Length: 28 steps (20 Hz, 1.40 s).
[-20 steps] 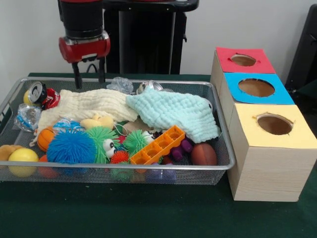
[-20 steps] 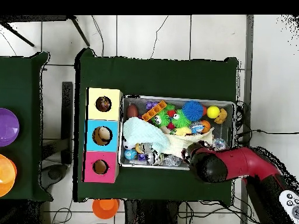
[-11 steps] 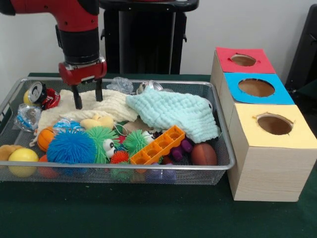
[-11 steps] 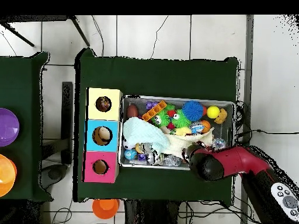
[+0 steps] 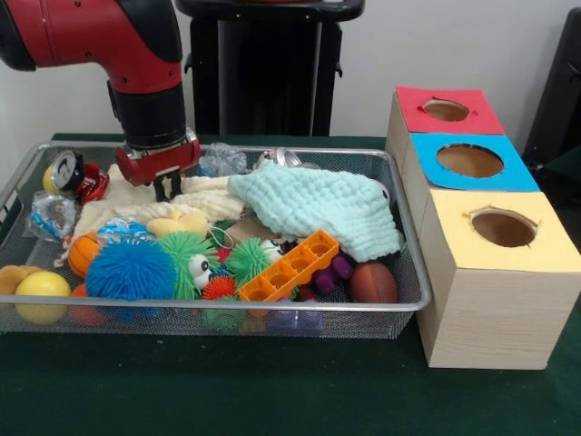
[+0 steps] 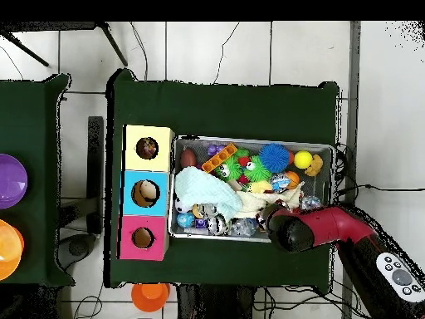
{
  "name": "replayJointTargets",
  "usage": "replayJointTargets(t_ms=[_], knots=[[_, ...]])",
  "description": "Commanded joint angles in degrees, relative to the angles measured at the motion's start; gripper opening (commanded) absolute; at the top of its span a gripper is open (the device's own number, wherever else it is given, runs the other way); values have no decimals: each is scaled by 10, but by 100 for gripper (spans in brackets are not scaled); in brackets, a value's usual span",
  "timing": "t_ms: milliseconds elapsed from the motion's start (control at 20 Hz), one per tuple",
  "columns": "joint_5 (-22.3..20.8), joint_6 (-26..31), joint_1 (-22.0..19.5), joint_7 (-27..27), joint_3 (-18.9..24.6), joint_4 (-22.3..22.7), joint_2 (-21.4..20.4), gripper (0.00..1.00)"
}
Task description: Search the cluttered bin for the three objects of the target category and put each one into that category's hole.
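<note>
- My arm reaches straight down; the gripper [image 5: 167, 189] is sunk into the cream cloth [image 5: 154, 204] at the wire bin's [image 5: 272, 313] far left.
- Fingers buried in folds; they are drawn nearly together.
- The mint cloth [image 5: 318, 207] lies just beside, toys crowd in front, three-holed box [image 5: 472, 163] stands alongside.

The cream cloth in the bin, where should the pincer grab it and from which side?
Pinch a raised fold of the cream cloth from straight above. It lies flat and rumpled over toys, its right end tucked under the mint cloth, so the open left part suits best.
</note>
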Motion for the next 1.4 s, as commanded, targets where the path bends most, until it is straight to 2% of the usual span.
replayJointTargets(t_ms=[50, 400, 600, 650, 800, 850, 1000, 1400], knots=[[-45, 21, 11, -136, -10, -62, 43, 0], [-48, 16, 20, -119, -14, -57, 37, 0], [-44, 16, 29, -95, -18, -45, 17, 0], [-25, 30, 26, -99, -10, -26, -11, 0], [-9, 43, 27, -97, -7, -12, -32, 0], [17, 60, 26, -98, 5, 16, -74, 0], [44, 73, 37, -81, 11, 45, -120, 0], [80, 93, 72, -41, 5, 60, -165, 0]])
